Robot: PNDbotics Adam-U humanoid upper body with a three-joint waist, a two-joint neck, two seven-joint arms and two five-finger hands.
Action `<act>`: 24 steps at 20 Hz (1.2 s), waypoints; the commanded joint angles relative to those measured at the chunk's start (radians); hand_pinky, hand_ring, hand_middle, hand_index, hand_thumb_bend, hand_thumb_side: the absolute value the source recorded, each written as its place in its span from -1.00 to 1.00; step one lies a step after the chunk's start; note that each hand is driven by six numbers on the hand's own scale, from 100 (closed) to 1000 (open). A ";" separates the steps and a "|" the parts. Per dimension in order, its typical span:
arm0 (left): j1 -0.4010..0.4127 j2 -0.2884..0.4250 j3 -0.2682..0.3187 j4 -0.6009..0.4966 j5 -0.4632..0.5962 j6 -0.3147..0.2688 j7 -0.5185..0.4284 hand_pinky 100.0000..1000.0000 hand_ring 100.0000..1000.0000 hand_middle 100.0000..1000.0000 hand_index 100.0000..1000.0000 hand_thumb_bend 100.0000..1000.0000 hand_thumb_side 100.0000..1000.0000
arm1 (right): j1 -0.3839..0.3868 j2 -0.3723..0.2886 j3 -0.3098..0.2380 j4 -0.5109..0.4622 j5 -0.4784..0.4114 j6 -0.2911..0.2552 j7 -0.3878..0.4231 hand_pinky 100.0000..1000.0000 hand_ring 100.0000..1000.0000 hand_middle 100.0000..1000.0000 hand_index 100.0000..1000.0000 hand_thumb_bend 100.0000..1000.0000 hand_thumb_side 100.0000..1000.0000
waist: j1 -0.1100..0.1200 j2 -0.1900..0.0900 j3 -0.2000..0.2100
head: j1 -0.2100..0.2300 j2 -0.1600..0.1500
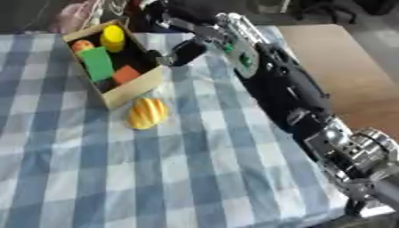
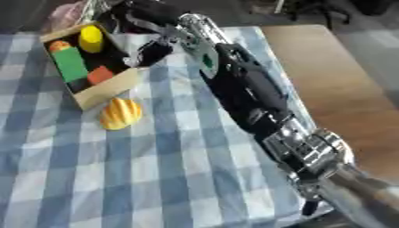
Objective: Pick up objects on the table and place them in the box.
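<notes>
A tabletop (image 1: 117, 178) covered in a blue and white checked cloth is seen from above. An open cardboard box (image 1: 136, 87) at upper left is filled with a yellow cylinder (image 1: 113, 38), a green block (image 1: 97, 62), an orange block (image 1: 124, 74) and a reddish piece (image 1: 81, 45). A ridged yellow object (image 1: 146, 112) is laid just beside the box. The black right hand (image 1: 181, 53) is held at the box's right rim.

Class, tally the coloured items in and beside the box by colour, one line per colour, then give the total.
Yellow: 2, a cylinder in the box, a ridged item on the cloth
Green: 1, block
Orange-red: 2, block, round item
Total: 5
</notes>
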 commanded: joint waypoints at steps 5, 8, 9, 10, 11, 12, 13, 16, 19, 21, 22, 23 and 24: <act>-0.002 0.025 0.014 -0.018 0.000 -0.004 0.005 0.46 -0.02 0.12 0.50 -1.00 0.19 | 0.055 -0.058 0.068 -0.123 -0.006 -0.064 0.158 0.46 0.50 0.55 0.82 -0.55 -0.11 | -0.006 -0.025 -0.002 | 0.008 0.004; -0.003 0.024 0.013 -0.019 0.000 -0.004 0.004 0.46 -0.02 0.12 0.50 -1.00 0.19 | 0.063 -0.039 0.090 -0.098 0.029 -0.088 0.175 0.46 0.50 0.57 0.84 -0.54 -0.08 | -0.005 -0.024 0.000 | 0.007 0.003; -0.004 0.023 0.013 -0.019 0.000 -0.004 0.004 0.46 -0.02 0.12 0.50 -1.00 0.19 | 0.062 -0.030 0.095 -0.088 0.042 -0.095 0.173 0.47 0.51 0.59 0.84 -0.52 -0.08 | -0.005 -0.023 0.000 | 0.006 0.002; -0.004 0.023 0.013 -0.019 0.000 -0.004 0.004 0.46 -0.02 0.12 0.50 -1.00 0.19 | 0.060 -0.021 0.098 -0.077 0.055 -0.101 0.170 0.47 0.51 0.60 0.85 -0.51 -0.08 | -0.005 -0.022 0.001 | 0.006 0.001; -0.005 0.023 0.013 -0.019 0.000 -0.004 0.004 0.46 -0.02 0.11 0.50 -1.00 0.19 | 0.057 -0.011 0.101 -0.065 0.070 -0.108 0.166 0.47 0.52 0.60 0.85 -0.51 -0.06 | -0.005 -0.022 0.002 | 0.006 0.001; -0.005 0.023 0.013 -0.019 0.000 -0.004 0.004 0.46 -0.02 0.11 0.50 -1.00 0.19 | 0.054 -0.001 0.104 -0.051 0.085 -0.114 0.162 0.48 0.52 0.61 0.85 -0.51 -0.05 | -0.005 -0.021 0.003 | 0.005 0.001; -0.006 0.022 0.013 -0.019 0.000 -0.004 0.004 0.46 -0.02 0.11 0.50 -1.00 0.19 | 0.051 0.008 0.107 -0.037 0.099 -0.120 0.158 0.48 0.52 0.62 0.86 -0.50 -0.04 | -0.005 -0.020 0.003 | 0.005 0.000; -0.006 0.021 0.013 -0.019 0.000 -0.004 0.004 0.46 -0.02 0.11 0.50 -1.00 0.19 | 0.039 0.039 0.111 0.014 0.149 -0.135 0.144 0.49 0.54 0.66 0.88 -0.49 -0.03 | -0.004 -0.019 0.006 | 0.005 -0.001; -0.007 0.020 0.012 -0.020 0.000 -0.004 0.003 0.46 -0.02 0.11 0.50 -1.00 0.19 | 0.027 0.068 0.105 0.060 0.206 -0.145 0.122 0.50 0.56 0.69 0.89 -0.45 -0.01 | -0.004 -0.017 0.007 | 0.004 -0.003; -0.008 0.020 0.012 -0.020 0.000 -0.004 0.003 0.46 -0.02 0.11 0.50 -1.00 0.19 | 0.018 0.084 0.100 0.088 0.247 -0.150 0.105 0.51 0.56 0.70 0.89 -0.42 -0.02 | -0.003 -0.016 0.008 | 0.004 -0.003; -0.008 0.020 0.013 -0.020 0.000 -0.004 0.003 0.46 -0.02 0.11 0.50 -1.00 0.19 | 0.014 0.091 0.097 0.102 0.268 -0.152 0.095 0.51 0.57 0.70 0.89 -0.41 -0.02 | -0.003 -0.016 0.009 | 0.003 -0.003; -0.008 0.019 0.013 -0.020 0.000 -0.004 0.003 0.46 -0.02 0.11 0.50 -1.00 0.19 | 0.011 0.096 0.093 0.115 0.288 -0.154 0.084 0.51 0.57 0.71 0.89 -0.40 -0.01 | -0.003 -0.016 0.009 | 0.003 -0.004; -0.008 0.019 0.013 -0.020 0.000 -0.004 0.003 0.46 -0.02 0.11 0.50 -1.00 0.19 | 0.008 0.102 0.089 0.128 0.309 -0.155 0.072 0.51 0.57 0.70 0.88 -0.40 -0.02 | -0.003 -0.015 0.010 | 0.003 -0.004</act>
